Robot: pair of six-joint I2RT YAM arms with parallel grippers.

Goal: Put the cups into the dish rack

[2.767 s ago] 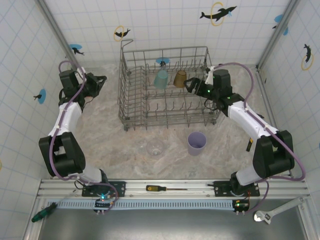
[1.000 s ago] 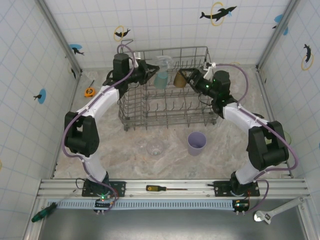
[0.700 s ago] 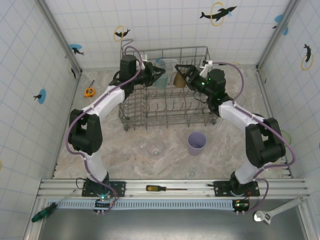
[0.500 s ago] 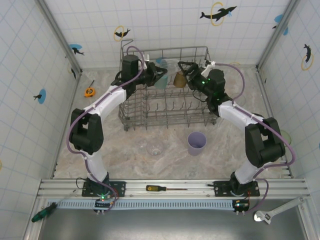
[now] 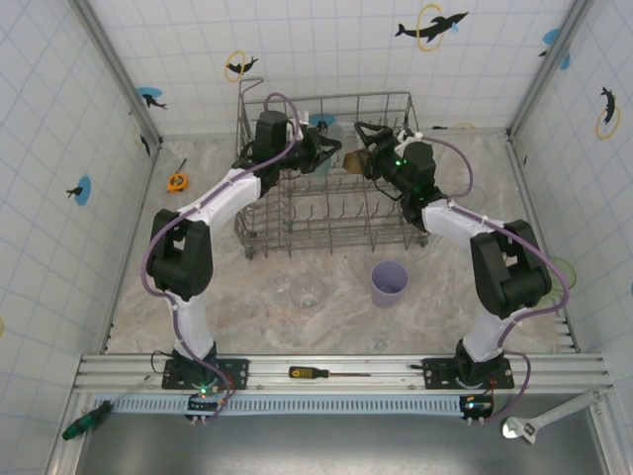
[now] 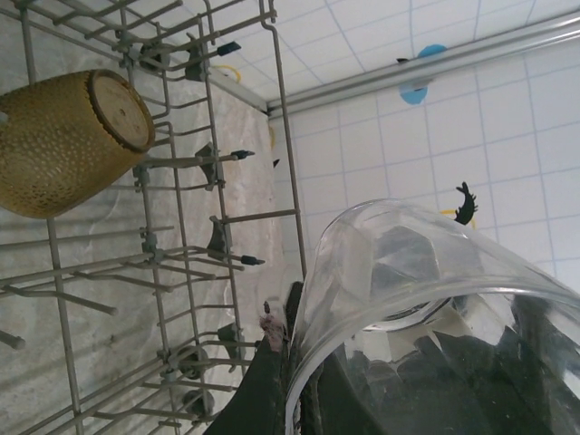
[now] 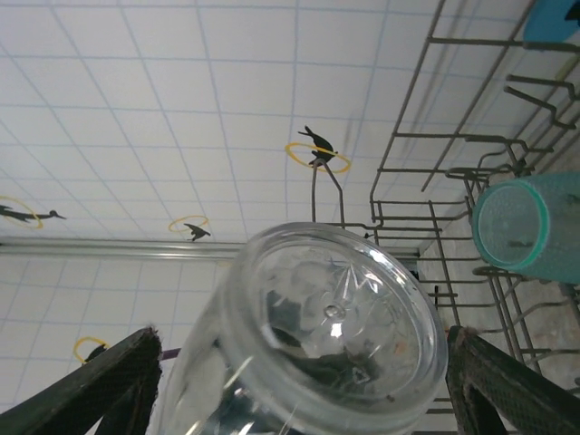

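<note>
- Step in hand, as I read it: passing one clear cup between the arms above the far part of the dish rack, ahead of seating it on the tines.
- State of left end effector: closed, pinching the clear cup's wall near the rim. The left wrist view has the rim close up, with a dark finger against it.
- State of right end effector: faces the cup from the right, with its fingers standing wide on either side of the cup's base in the right wrist view. Cannot tell whether the pads press on the cup yet.
- Cup position: in the air, roughly on its side, over the rack's far rows, between the two end effectors.
- Already in the rack: teal cup and amber cup, both among the tines at the far side, near each other.
- Not loaded: lavender cup, upright on the tabletop just near of the rack, and second clear cup to its left.
- Next move, my guess: the right end effector has to close firmly on the base before the left lets go, or the cup drops onto the tines.
- After that: turn it mouth-down and lower it onto a free tine, clear of the teal and amber cups. Slick thin plastic, so the grip should be square.
</note>
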